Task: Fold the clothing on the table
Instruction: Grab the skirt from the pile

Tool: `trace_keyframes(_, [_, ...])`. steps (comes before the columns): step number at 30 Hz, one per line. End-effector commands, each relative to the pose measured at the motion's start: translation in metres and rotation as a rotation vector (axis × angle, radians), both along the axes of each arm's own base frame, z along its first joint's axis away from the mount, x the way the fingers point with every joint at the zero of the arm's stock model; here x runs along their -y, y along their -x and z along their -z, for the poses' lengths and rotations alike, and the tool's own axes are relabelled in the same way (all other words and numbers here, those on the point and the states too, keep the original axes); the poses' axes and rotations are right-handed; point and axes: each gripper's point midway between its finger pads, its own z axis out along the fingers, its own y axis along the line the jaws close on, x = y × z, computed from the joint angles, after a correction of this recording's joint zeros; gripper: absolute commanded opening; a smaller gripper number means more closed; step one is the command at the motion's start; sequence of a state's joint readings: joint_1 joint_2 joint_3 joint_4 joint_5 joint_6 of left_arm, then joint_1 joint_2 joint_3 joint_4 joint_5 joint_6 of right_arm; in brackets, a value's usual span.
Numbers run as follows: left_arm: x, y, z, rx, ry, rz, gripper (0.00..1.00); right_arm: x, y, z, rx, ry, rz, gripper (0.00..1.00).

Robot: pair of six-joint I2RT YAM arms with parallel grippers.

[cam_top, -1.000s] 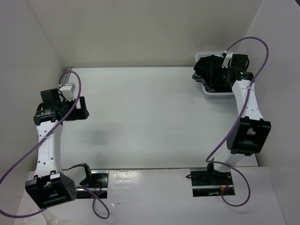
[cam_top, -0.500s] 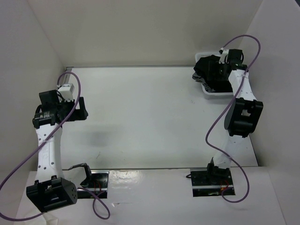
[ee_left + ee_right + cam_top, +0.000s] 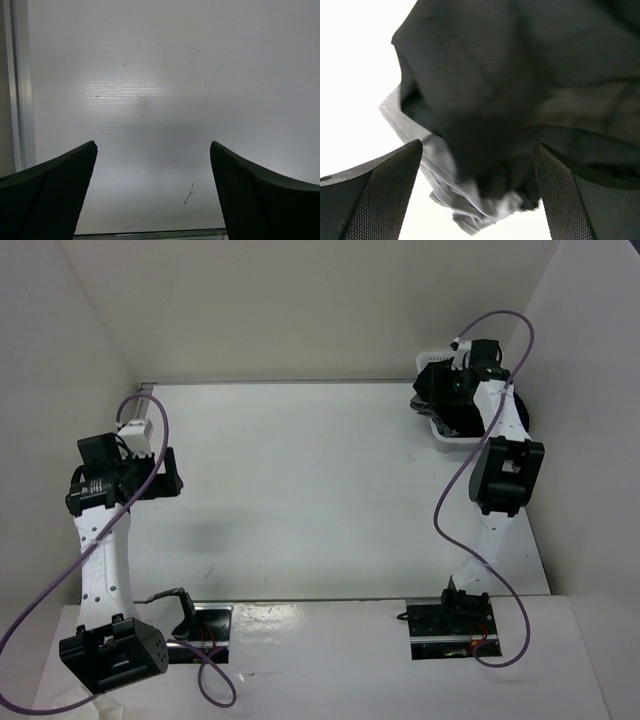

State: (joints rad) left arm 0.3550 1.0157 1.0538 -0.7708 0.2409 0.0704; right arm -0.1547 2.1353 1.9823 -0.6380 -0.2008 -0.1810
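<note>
Clothing (image 3: 440, 390) sits bunched in the basket (image 3: 458, 444), its long axis unreadable.

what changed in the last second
The right arm stretched farther over the basket, putting the right hand, open, close above the skirt; nothing gripped yet. The left arm drifted slightly leftward, left hand open over the table. Skirt and basket stayed put.
</note>
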Motion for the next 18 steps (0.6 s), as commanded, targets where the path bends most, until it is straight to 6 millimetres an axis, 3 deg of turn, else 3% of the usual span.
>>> trace_keyframes(1, [-0.001, -0.004, -0.016, 0.048, -0.012, 0.012, 1.00, -0.018, -0.008, -0.001, 0.002, 0.010, -0.043, 0.94])
trace_keyframes(7, [-0.002, -0.005, -0.014, 0.039, -0.016, 0.019, 1.00, -0.027, -0.010, 0.025, -0.048, 0.018, -0.063, 0.83])
trace_keyframes(11, [-0.003, -0.005, -0.014, 0.041, -0.010, 0.016, 1.00, -0.013, -0.011, 0.022, -0.039, 0.032, -0.043, 0.81])
trace_keyframes(18, [-0.003, -0.005, -0.014, 0.042, -0.010, 0.016, 1.00, 0.019, -0.007, -0.014, 0.022, -0.005, 0.001, 0.82])
